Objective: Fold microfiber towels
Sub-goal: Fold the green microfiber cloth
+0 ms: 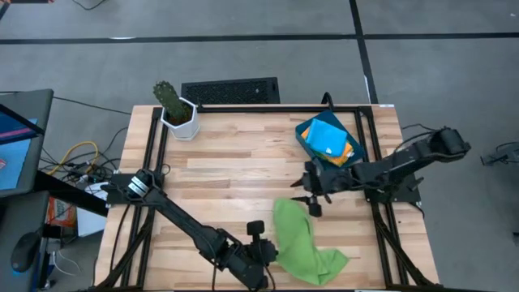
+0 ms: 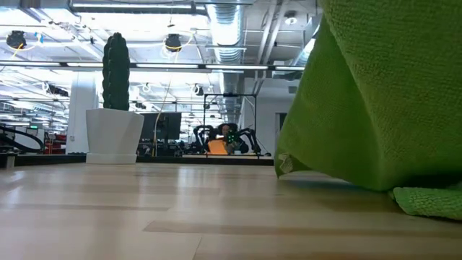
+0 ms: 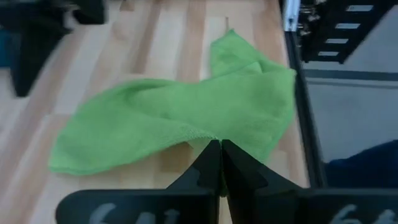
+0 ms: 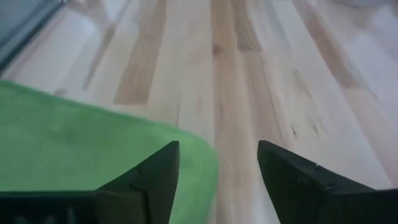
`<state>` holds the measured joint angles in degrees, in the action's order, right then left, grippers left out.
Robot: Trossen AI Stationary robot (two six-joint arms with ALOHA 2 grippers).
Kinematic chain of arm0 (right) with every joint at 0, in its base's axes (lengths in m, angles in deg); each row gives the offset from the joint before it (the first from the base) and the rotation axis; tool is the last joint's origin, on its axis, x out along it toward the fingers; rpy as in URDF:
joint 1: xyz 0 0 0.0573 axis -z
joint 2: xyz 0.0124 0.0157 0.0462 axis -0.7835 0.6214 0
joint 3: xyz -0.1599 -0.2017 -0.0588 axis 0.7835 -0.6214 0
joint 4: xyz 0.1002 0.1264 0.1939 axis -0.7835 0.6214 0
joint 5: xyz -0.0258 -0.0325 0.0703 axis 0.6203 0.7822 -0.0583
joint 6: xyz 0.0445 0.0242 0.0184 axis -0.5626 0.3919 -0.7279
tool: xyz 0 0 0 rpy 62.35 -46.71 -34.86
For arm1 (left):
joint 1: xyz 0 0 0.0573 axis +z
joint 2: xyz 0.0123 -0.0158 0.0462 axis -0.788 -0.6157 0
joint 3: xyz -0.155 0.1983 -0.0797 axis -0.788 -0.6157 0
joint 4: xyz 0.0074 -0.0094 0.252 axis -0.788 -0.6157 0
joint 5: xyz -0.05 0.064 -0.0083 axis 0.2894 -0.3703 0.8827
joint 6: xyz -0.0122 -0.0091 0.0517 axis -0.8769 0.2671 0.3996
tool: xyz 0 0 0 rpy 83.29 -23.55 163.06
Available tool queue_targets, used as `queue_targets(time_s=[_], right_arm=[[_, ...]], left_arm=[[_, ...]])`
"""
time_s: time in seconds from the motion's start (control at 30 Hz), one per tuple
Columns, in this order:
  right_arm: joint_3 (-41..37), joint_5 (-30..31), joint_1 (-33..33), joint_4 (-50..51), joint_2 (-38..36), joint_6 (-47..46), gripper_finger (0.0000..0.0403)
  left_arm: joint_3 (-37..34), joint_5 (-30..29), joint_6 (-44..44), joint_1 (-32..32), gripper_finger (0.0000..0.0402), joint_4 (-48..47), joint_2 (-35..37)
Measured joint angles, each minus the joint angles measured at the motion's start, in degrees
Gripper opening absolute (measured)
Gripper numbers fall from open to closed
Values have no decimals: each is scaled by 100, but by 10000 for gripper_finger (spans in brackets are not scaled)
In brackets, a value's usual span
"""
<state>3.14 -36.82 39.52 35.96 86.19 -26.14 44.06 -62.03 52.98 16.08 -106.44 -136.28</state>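
Here, the pale wooden slatted table (image 1: 243,162) fills the middle of the high view, framed by black metal rails. The left arm reaches in from the table's left edge to the near edge. Its left gripper (image 3: 220,152) has its two dark fingers pressed tight together, and the left wrist view shows their tips pinching the near hem of the lime green microfiber towel (image 1: 304,243). The right arm comes in from the right side. Its right gripper (image 4: 217,163) hangs just above the towel's far end with its fingers spread wide and nothing between them; in the right wrist view the cloth's rounded corner lies under one finger and bare wood under the other.

The green towel lies crumpled and elongated on the near right part of the table, one end toward the centre and the other bunched near the front edge. In the low view it rises as a tall fold close to the camera.

A rigid dark-blue rectangular tray (image 1: 312,148) sits at the far right, holding a bright blue cloth (image 1: 327,138) on top of an orange cloth (image 1: 347,151).

A small green cactus in a white faceted pot (image 1: 178,113) stands at the far left corner.
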Motion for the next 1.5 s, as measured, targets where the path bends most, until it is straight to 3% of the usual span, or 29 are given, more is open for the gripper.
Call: queue_targets(time_s=[0.27, 0.67, 0.87, 1.03, 1.13, 1.37, 1.5], right_arm=[[832, -878, 551, -295, 1495, 597, 226], [2503, -2096, 596, -190, 3451, 996, 224], [3063, -2210, 476, 295, 4144, 1104, 223], [3357, -2070, 370, 828, 4292, 1118, 218], [3382, -1781, 303, 1127, 4195, 1159, 182], [3337, -1494, 228, 1937, 3797, 1230, 23], [3310, -967, 150, 2114, 3301, 1006, 19]], left_arm=[[-77, 454, -445, -241, 0, -242, -47], [-90, 764, -885, -424, 0, -367, -232], [-92, 870, -1079, -475, 0, -493, -287], [-90, 883, -1163, -499, 0, -540, -287], [-90, 887, -1163, -499, 0, -570, -287], [-90, 906, -1163, -499, 0, -633, -287], [-56, 906, -1098, -499, 0, -1083, -287]])
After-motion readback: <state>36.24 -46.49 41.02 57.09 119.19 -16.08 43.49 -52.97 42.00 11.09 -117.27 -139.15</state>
